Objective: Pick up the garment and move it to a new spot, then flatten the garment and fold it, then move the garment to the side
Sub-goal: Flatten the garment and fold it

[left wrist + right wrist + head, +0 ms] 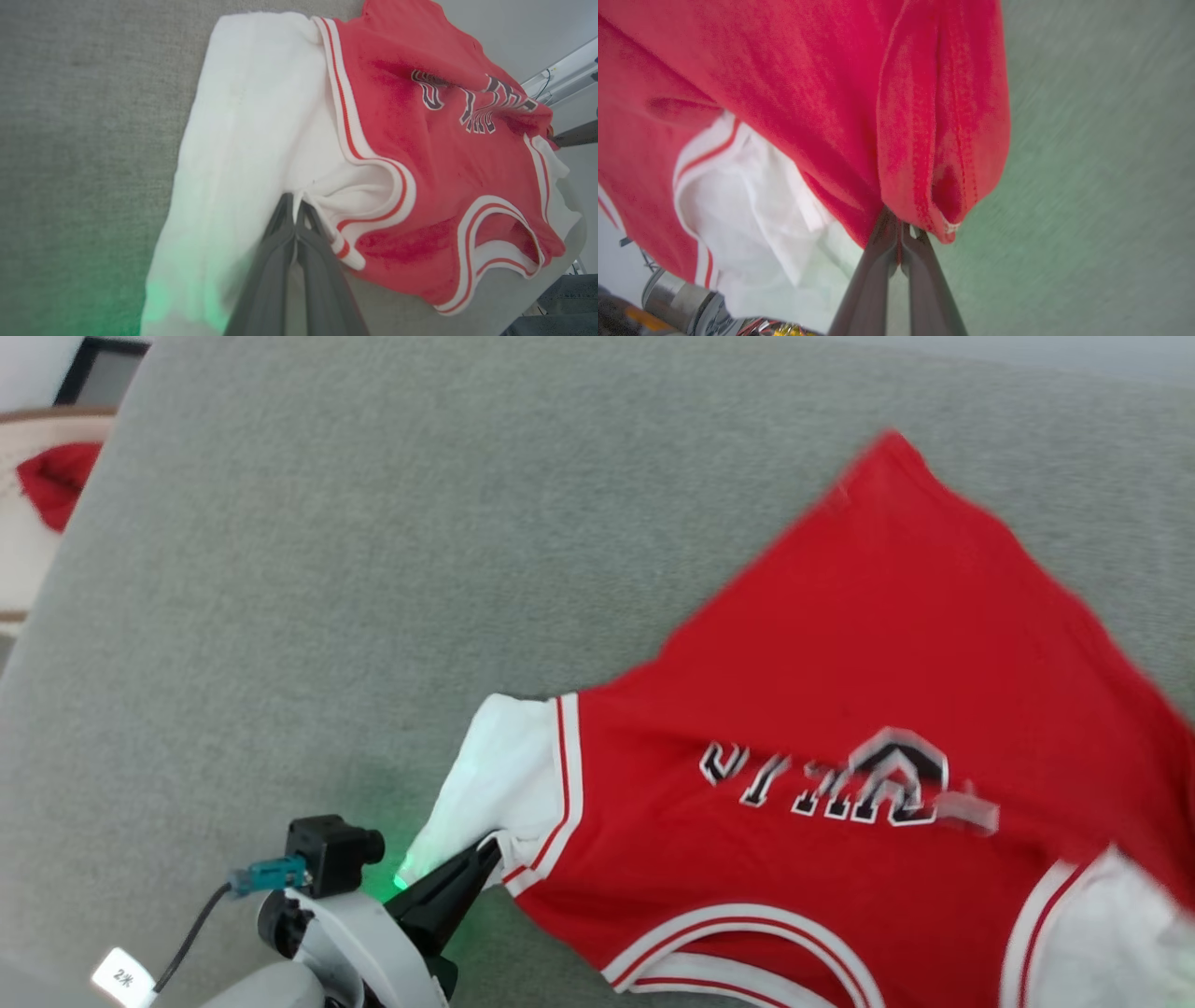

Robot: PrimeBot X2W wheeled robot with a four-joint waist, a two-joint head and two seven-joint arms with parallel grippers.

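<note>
The garment [887, 644], a red jersey with white sleeves, striped trim and black lettering, lies spread on the grey padded surface [373, 569], blurred at its right side. My left gripper [490, 847] is at the lower left, shut on the white sleeve near its striped cuff; the left wrist view shows its tips [294, 200] pinching a fold of the garment [397, 116]. In the right wrist view my right gripper [896, 219] is shut on a bunched red edge of the garment [808, 70], which hangs in folds over its fingertips.
A small plain red cloth lump [56, 481] lies on a pale surface beyond the grey surface's left edge, with a dark frame [98, 369] behind it. Bare grey surface stretches left of and behind the garment. The surface's edge [514, 289] runs close by the collar.
</note>
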